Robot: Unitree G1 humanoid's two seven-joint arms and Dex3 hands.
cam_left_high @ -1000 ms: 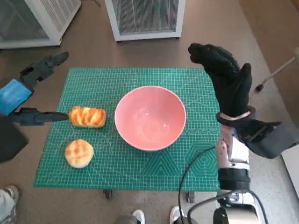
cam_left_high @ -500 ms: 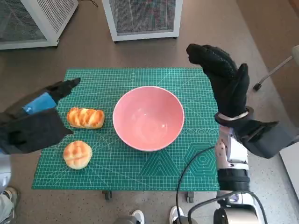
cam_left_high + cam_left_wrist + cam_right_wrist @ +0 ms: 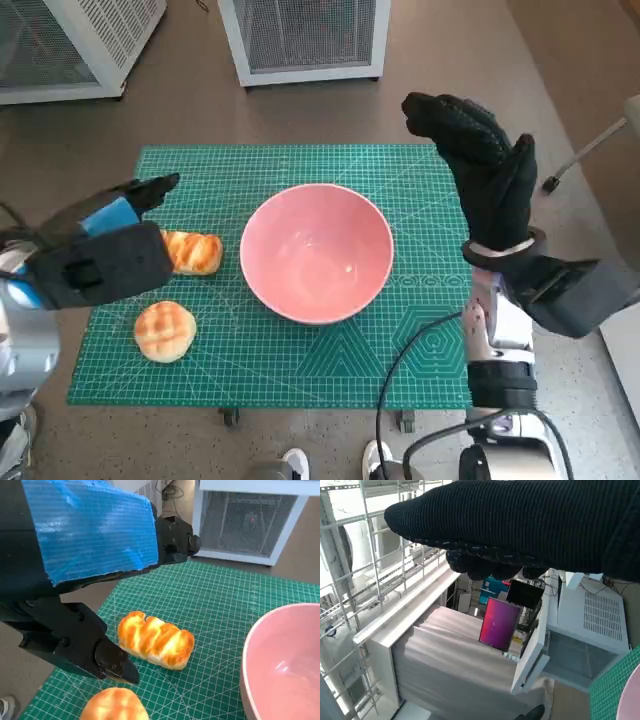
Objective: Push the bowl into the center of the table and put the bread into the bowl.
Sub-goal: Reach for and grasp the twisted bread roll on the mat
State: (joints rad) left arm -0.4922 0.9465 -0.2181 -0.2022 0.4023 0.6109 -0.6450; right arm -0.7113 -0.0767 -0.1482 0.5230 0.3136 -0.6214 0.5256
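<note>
Head view: one pink bowl [image 3: 317, 251], two breads [image 3: 195, 251], perhaps untouched.

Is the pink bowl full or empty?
Empty. The bowl shows only its bare pink inside, and both breads, the long loaf and the round bun, lie on the green mat.

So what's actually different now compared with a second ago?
The left hand has swung in from the mat's edge and now hovers over the long bread, partly hiding it, fingers apart and holding nothing. The round bun, pink bowl and raised right hand have stayed where they were.
</note>
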